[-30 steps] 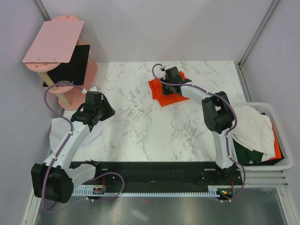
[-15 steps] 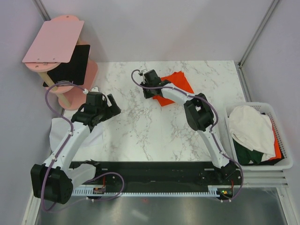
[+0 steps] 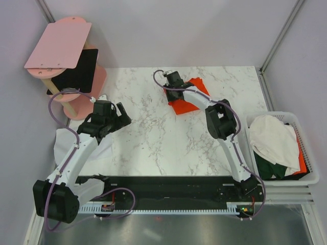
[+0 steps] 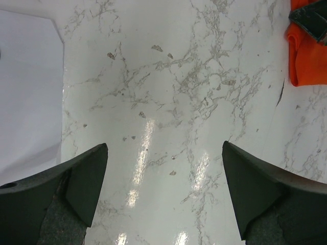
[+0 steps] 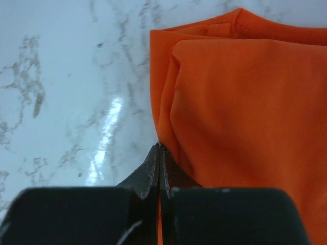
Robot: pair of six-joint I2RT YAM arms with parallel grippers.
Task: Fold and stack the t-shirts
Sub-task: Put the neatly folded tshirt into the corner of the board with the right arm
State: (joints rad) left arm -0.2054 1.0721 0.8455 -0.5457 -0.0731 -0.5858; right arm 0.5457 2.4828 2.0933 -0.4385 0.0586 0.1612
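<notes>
White marble-patterned table [image 3: 153,138] fills the middle of a grey-walled booth, with two arms bolted at its near edge. One white plastic basket [image 3: 308,176] sits off the table's right side, and it holds a heap of clothes: a white shirt [image 3: 276,140] spread on top, a dark green shirt [image 3: 266,167] under it at the near side, and a strip of orange-red cloth [image 3: 302,161] showing along the right wall of the basket. One orange t-shirt [image 3: 188,98] lies folded on the far middle of the table, well apart from the basket. The right gripper [image 3: 172,86] is at the left edge of that t-shirt with its jaws clenched together; in the right wrist view the closed tips touch the folded edge of the orange fabric, but whether any cloth is pinched between them cannot be told. The left gripper [image 3: 121,115] hangs over bare marble at the left side of the table, its jaws spread wide and grasping nothing. A white cloth [image 3: 64,145] lies flat on the table's left side beneath the left arm. At the far left corner stands a rack of pink boards [image 3: 59,45] with one flat black panel [image 3: 79,71] tucked between them.
</notes>
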